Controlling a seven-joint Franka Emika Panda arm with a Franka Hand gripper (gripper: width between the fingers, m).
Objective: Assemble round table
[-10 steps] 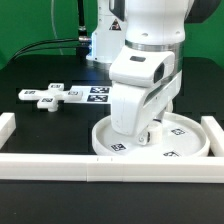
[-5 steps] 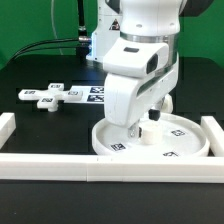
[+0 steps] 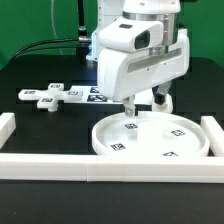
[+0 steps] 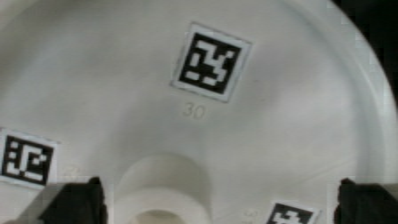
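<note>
While the fingers (image 4: 71, 203) hang spread wide apart and hold nothing, the wrist view shows only white plastic between their two dark tips. That plastic is the round rimmed disc (image 3: 150, 152), which lies flat on the black table (image 3: 40, 130) straight below them. Its round central post (image 4: 164, 190) sits between the tips, a little nearer one of them. The fingers are clear of the disc and do not touch it. Being round, the disc has no long axis to line up with.

On the exterior view's clock face, the cross-shaped piece (image 3: 48, 97) lies at about 9 o'clock from the disc, well apart from it. It is flat on the table, with its longer bar running roughly from 9 to 3 o'clock. The marker board (image 3: 97, 93) lies flat just beside the cross, between it and the arm, and seems too low to block a reach. White border rails (image 3: 100, 166) run close along the disc at 6 o'clock and 3 o'clock. I can pick out the short post, upright at the centre of the disc. A reach toward 9 o'clock looks unobstructed.
</note>
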